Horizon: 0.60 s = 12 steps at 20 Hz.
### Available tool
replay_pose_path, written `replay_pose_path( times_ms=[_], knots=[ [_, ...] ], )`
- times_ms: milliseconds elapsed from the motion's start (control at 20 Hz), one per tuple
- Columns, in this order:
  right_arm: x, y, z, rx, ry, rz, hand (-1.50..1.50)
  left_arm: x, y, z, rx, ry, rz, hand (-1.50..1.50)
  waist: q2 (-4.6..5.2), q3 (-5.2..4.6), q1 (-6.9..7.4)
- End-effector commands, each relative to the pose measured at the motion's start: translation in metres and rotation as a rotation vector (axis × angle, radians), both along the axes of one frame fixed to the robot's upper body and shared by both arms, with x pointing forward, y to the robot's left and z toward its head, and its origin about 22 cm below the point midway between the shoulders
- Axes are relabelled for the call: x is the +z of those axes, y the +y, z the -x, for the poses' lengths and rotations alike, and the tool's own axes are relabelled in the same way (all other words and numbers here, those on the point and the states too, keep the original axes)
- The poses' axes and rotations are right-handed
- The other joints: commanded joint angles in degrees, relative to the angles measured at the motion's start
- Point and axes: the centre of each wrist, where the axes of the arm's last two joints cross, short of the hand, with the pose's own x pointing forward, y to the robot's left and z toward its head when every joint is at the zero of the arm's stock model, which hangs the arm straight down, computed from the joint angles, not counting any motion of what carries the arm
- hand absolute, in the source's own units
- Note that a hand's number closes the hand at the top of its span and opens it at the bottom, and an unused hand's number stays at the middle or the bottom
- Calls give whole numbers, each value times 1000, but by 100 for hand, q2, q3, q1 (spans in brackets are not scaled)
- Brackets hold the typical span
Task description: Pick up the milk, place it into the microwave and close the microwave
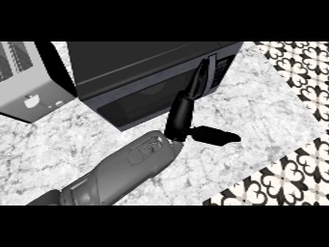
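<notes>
Touching microwave (153, 67) front, straight fingers (199, 82), milk unseen

The big black box-shaped microwave (153, 72) fills the back of the grey speckled stone bench (53, 140), its dark door closed, so nothing can pass in there. A silver metal toaster (20, 77) stands just beside its left side, blocking that corner. One robot hand (192, 108) reaches up with straight fingers against the microwave's front right edge. Bare bench lies in front and to the right, up to the patterned black-and-white tiles (309, 67).
</notes>
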Motion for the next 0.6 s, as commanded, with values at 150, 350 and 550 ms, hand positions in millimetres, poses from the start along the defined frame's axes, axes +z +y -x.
replay_pose_path(
  times_ms=[150,350,550],
  knots=[
    [3,-4,-2,20,12,-6,-150,6,0,-12,33,16,11,-150,55,7,-55],
    [9,-5,-4,35,5,6,-150,9,-1,-15,32,6,19,-150,40,4,-71],
    [11,-2,-7,58,2,-3,-150,7,-1,-15,30,11,25,-150,48,4,-51]
  ],
)
